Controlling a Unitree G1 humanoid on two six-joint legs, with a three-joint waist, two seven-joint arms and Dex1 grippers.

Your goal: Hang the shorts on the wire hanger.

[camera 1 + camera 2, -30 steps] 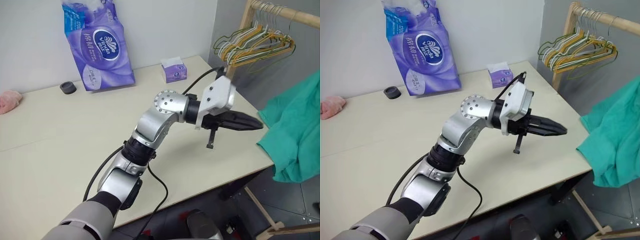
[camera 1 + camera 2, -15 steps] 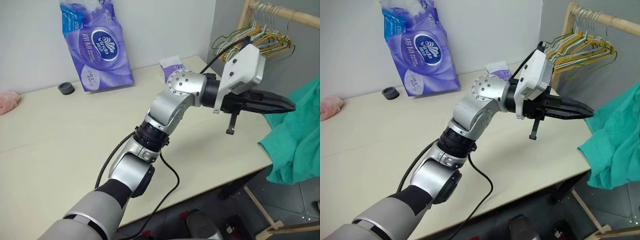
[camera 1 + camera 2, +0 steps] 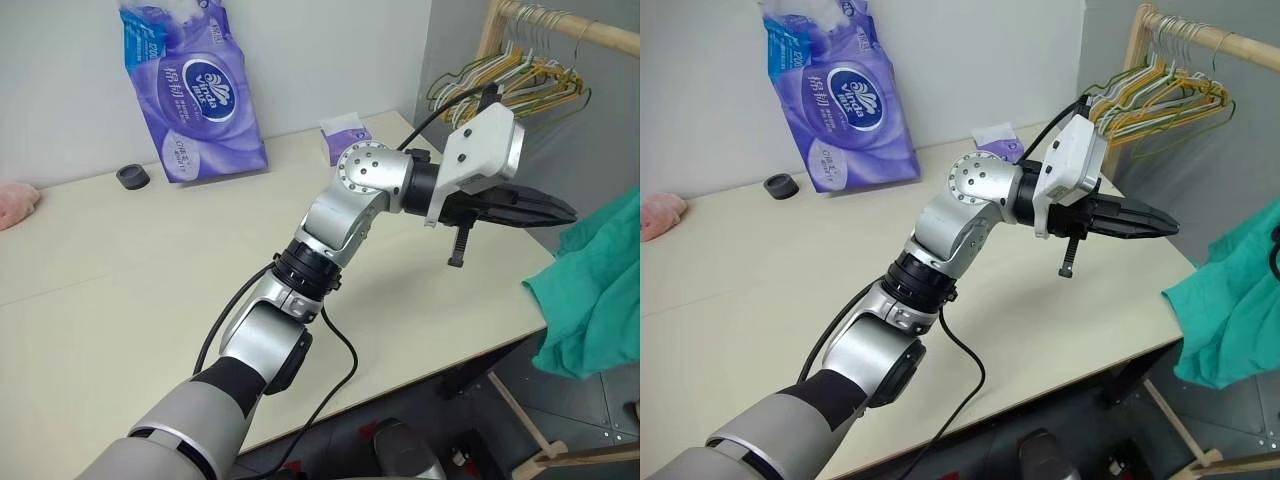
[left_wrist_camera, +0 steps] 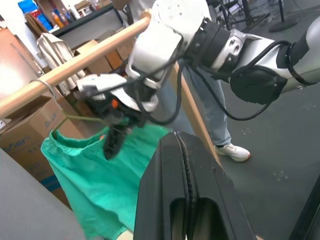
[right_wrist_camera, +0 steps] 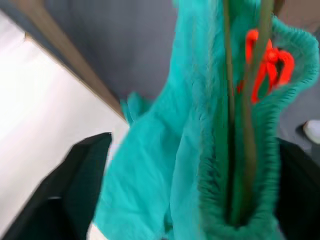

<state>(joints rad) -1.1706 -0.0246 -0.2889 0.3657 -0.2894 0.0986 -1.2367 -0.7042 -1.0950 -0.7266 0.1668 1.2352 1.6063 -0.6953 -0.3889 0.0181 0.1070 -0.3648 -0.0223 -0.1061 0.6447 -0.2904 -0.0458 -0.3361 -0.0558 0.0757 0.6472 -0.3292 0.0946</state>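
Note:
The teal-green shorts (image 3: 590, 300) hang past the table's right edge, beside the wooden rack. In the right wrist view their gathered waistband (image 5: 215, 200) sits on the thin olive wire hanger (image 5: 250, 125), with an orange drawstring (image 5: 265, 65) above it. My right gripper (image 5: 200, 145) is open, its two fingers wide apart on either side of waistband and wire. The left wrist view shows that same gripper (image 4: 117, 132) at the top of the shorts (image 4: 95, 175). My left gripper (image 3: 562, 212) is shut and empty, held level above the table's right edge, pointing at the shorts.
A wooden rail (image 3: 560, 25) carries a bunch of yellow, green and white hangers (image 3: 510, 85). On the table (image 3: 120, 290) are a purple tissue pack (image 3: 195, 90), a small tissue box (image 3: 345, 138), a black ring (image 3: 132, 176) and a pink cloth (image 3: 15, 200). A person's legs (image 4: 215, 115) stand behind the rack.
My left gripper has risen and swung right, toward the rack, still shut. The shorts have drawn a little to the right, away from the table edge.

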